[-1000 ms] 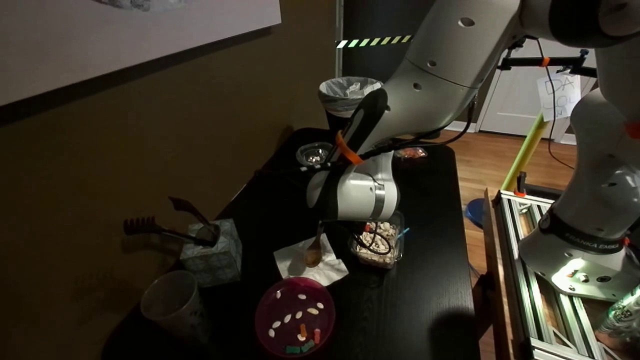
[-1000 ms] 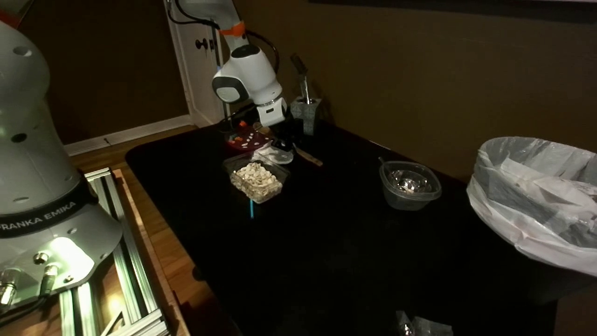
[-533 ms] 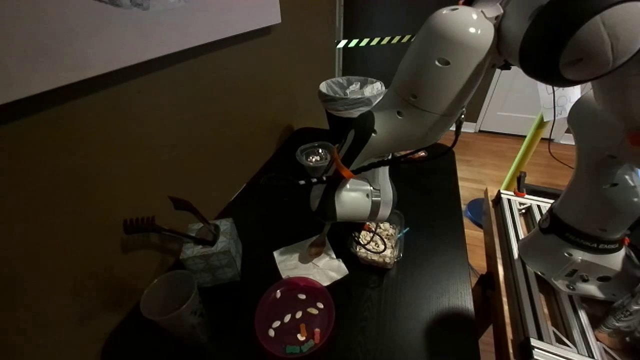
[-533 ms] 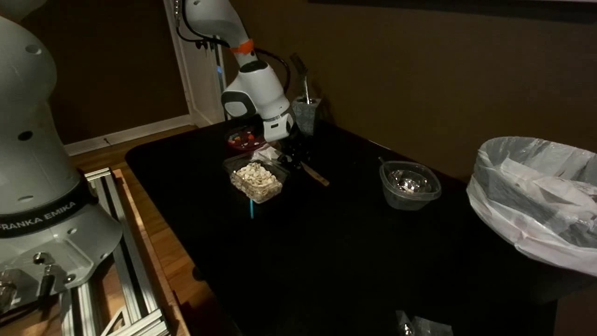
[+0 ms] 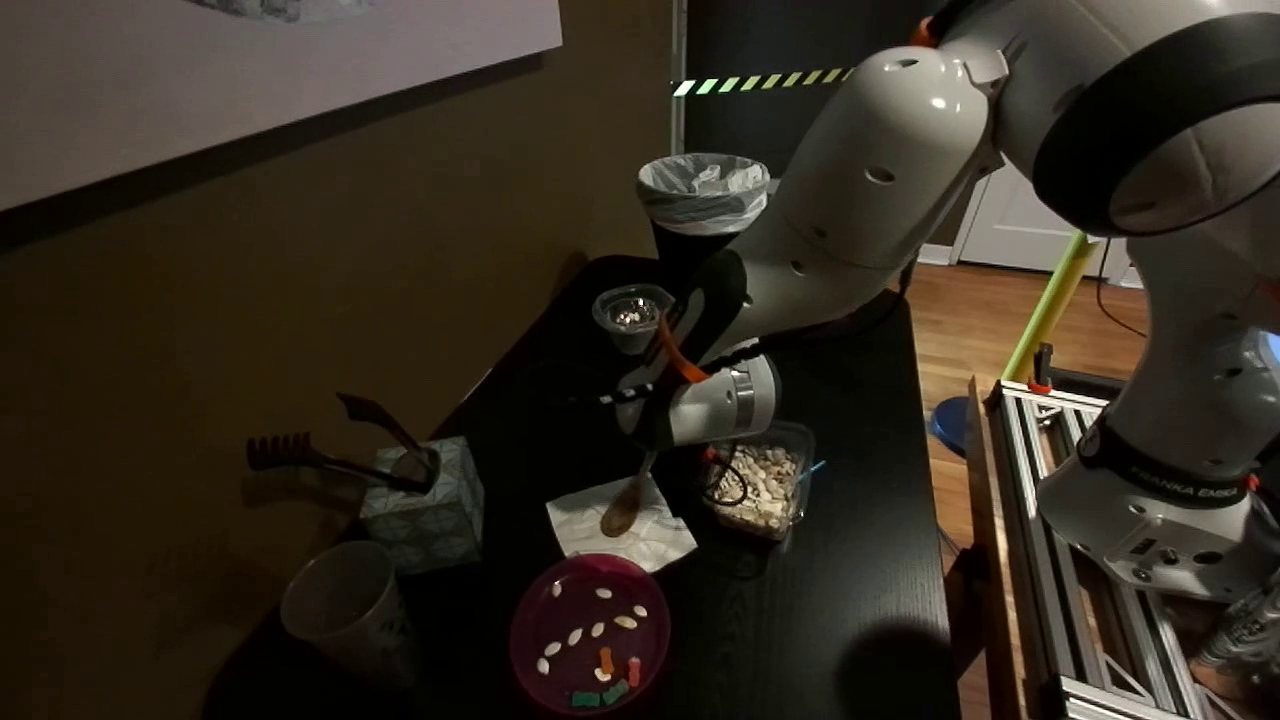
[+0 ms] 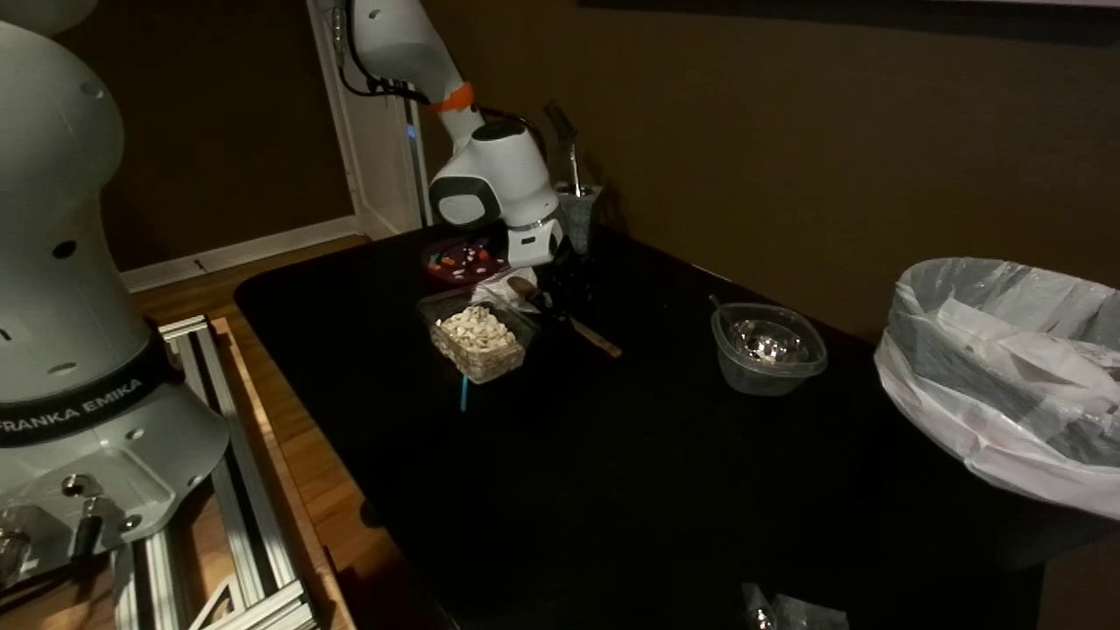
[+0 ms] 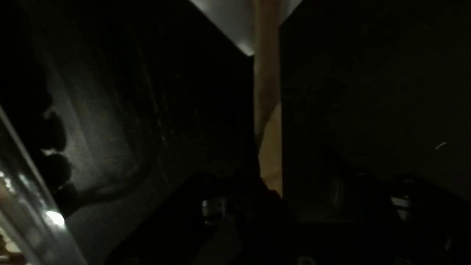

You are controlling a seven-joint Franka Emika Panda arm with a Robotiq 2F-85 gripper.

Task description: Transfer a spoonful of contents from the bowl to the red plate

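A wooden spoon (image 5: 622, 512) appears to rest with its scoop on a white paper (image 5: 655, 540); its handle (image 6: 598, 339) points away over the black table. In the wrist view my gripper (image 7: 292, 151) is open around the handle (image 7: 268, 92). The left finger is close against the handle, with a dark gap to the right finger. The wrist view is very dark. A clear container (image 6: 486, 369) of pale seed-like pieces stands beside the gripper; its edge shows in the wrist view (image 7: 44, 217). The red plate (image 5: 530, 625) holds scattered white pieces and several small coloured pieces.
A clear bowl (image 6: 759, 381) with shiny contents stands near the wall. A lined trash bin (image 5: 700, 215) is at the table end. A patterned box (image 5: 425, 520) holds dark utensils near the wall. A translucent cup (image 5: 345, 610) is beside the plate. A blue stick (image 6: 464, 394) touches the container.
My gripper has lowered with the spoon, and the spoon has come down with its scoop at the paper. The container and blue stick have shifted slightly.
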